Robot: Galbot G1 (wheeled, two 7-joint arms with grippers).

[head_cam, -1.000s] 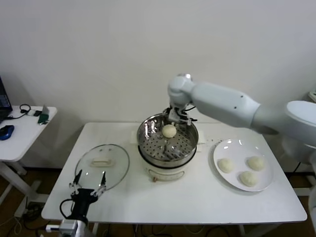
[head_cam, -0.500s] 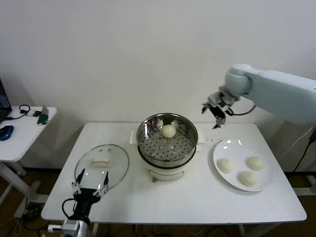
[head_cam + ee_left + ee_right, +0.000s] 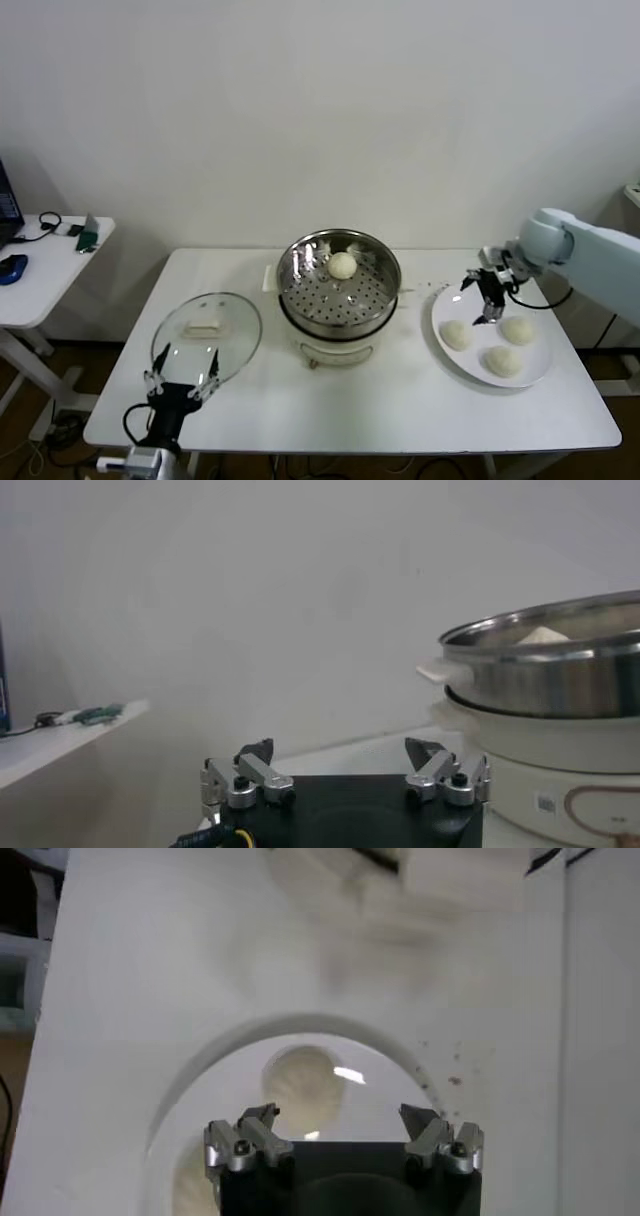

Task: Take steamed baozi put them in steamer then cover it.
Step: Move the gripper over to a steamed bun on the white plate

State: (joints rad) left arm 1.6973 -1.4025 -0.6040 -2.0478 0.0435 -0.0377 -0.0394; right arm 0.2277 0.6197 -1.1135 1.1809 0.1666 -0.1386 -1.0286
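The right pincer (image 3: 487, 296) has swung away from the steamer (image 3: 339, 283), where it hung over the rim a second ago, and now hovers above the white plate (image 3: 448, 355), its fingers spread wide and holding nothing. In the right wrist view the same pincer (image 3: 343, 1140) looks straight down at the plate with one bun (image 3: 303, 1081) between its open tips. One steamed baozi (image 3: 343, 265) lies on the perforated tray inside the steamer, unchanged; three more (image 3: 457, 335) (image 3: 518, 330) (image 3: 503, 361) rest on the plate, right of the steamer. The left pincer (image 3: 181, 385) stays parked at the tabletop's near edge, left of the steamer, fingers wide apart and empty, just in front of the cover (image 3: 206, 333), which lies flat with its cream handle up.

The tabletop (image 3: 400, 410) is white and rectangular, standing against a plain pale wall (image 3: 300, 110). Farther left of the steamer a smaller white side table (image 3: 40, 270) carries a blue mouse (image 3: 12, 267), cables and a small green item.
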